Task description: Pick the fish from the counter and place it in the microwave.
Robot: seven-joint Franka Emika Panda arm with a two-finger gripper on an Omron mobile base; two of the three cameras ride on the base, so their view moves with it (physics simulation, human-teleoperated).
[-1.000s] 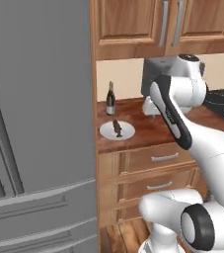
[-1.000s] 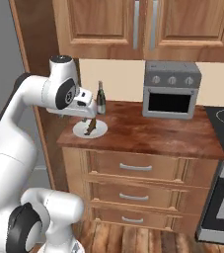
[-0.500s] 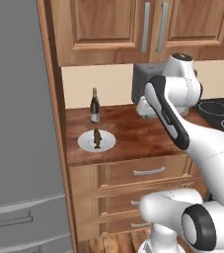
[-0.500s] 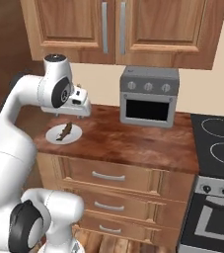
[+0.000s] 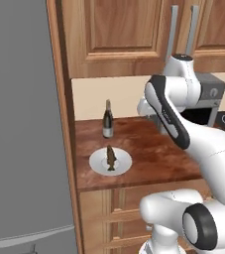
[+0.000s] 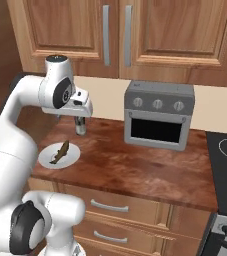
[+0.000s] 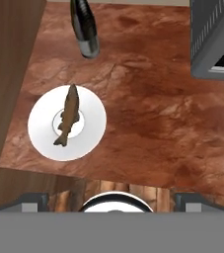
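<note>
Looking down from the hand, the fish (image 7: 68, 116) lay on a white plate (image 7: 91, 133) on the table (image 7: 148, 118), and the plate sat near the table's front left corner. The gripper (image 6: 80, 122) hung high above the table, well up from the plate and a bit to the right of it. Its fingers were spread as wide as they go, and it held nothing.

A few things could have gone wrong from there. The bottle stood just behind the plate, tall and thin. If the arm came down too far back, it could have bumped the bottle and tipped it over. A falling bottle could also have landed on the plate.

The fish was small and slim and looked propped up on the plate, not flat. The fingers had to close across its thin body. If they came along its length, or a bit off to one side, they could have pushed it over or let it slip out. If they pressed down on the plate rim, the plate could have slid toward the table's edge, which was close.

The grey microwave sat well to the right of the plate. It was not the microwave, so dropping the fish there would have been a mistake.
</note>
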